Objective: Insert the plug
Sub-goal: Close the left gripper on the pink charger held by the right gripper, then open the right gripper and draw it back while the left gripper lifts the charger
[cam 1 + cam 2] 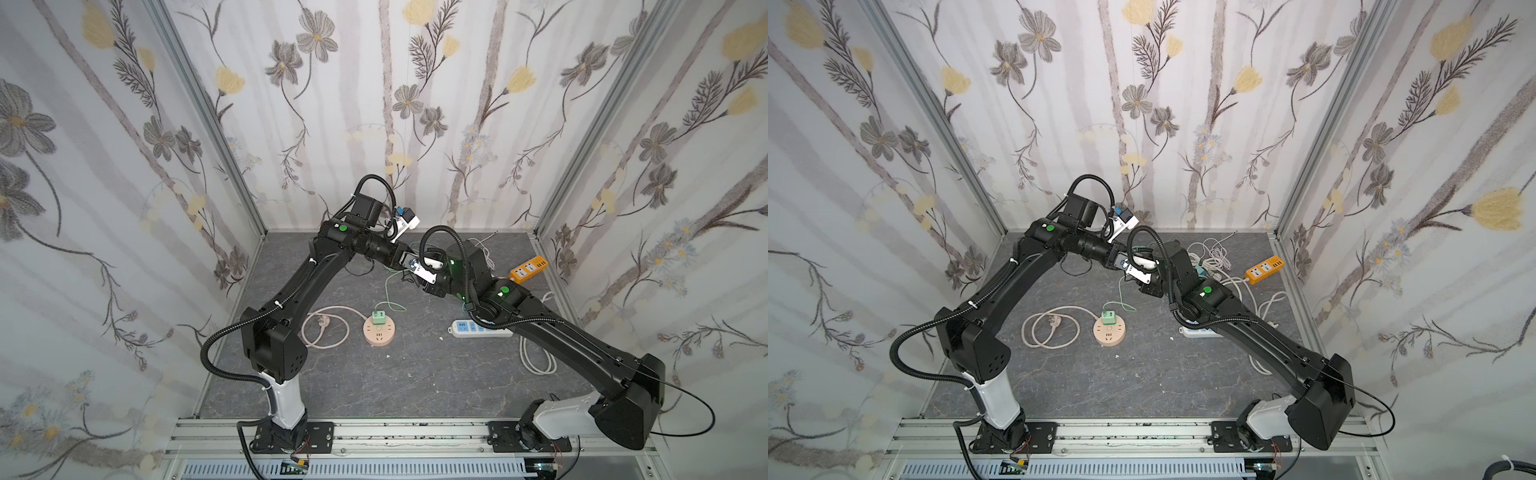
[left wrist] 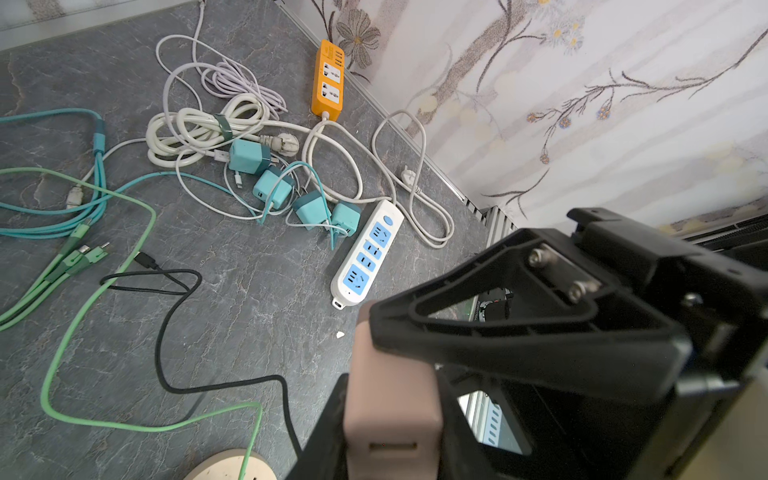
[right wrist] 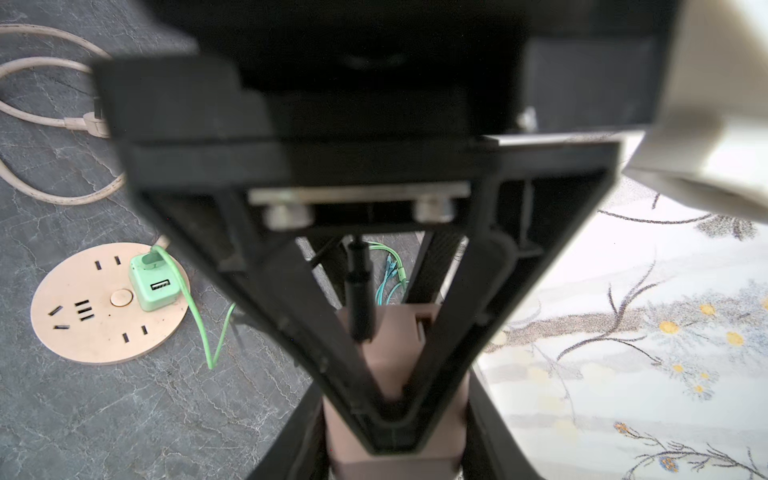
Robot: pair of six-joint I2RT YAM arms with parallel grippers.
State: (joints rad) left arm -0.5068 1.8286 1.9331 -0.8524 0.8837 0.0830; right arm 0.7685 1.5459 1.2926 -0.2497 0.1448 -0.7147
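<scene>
Right gripper (image 3: 390, 432) clamped on brown plug (image 3: 386, 365); left gripper (image 2: 399, 357) finger touches it, closure: cannot tell

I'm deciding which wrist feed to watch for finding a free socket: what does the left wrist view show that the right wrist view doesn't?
Only the left wrist view: the orange power strip, the white-and-blue power strip, a cluster of teal chargers and tangled white cords. Only the right wrist view: the green charger plugged into the round socket, and the coiled beige cord. Both: the pinkish-brown charger close to the lens, the green cable, and the round socket, just its edge in the left wrist view.
</scene>
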